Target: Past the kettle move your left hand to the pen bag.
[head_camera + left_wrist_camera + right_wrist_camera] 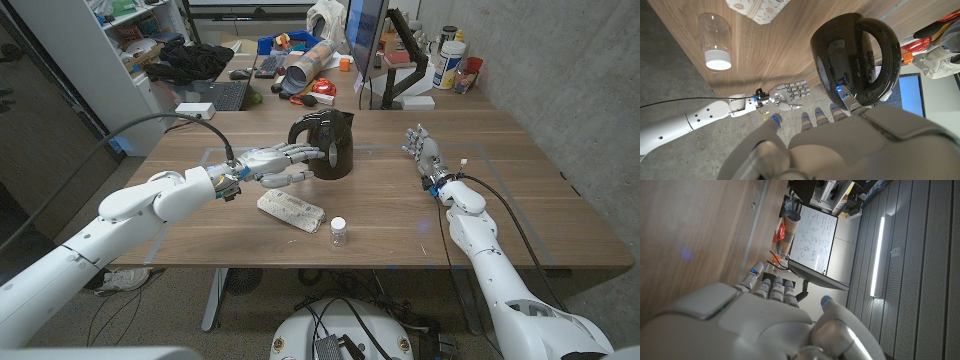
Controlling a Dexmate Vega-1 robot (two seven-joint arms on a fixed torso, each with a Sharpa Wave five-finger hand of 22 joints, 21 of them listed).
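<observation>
Table (520, 190) of brown wood, with kettle, pen bag, jar and both hands over it.

Black kettle (325, 143) upright at mid-table, handle turned toward left hand (283, 162); fingers (305, 153) stretched out and slightly apart, tips touching or just short of kettle's side, cannot tell which, nothing held. Same fingers seen close against kettle's dark body (850, 55) from left wrist. White patterned pen bag (291, 209) lying flat just below that hand, nearer table's front edge, untouched. Right hand (425, 152) near right side, well apart from kettle, fingers loosely apart, holding nothing. Small clear jar (339, 232) with white lid upright, just right of pen bag.
</observation>
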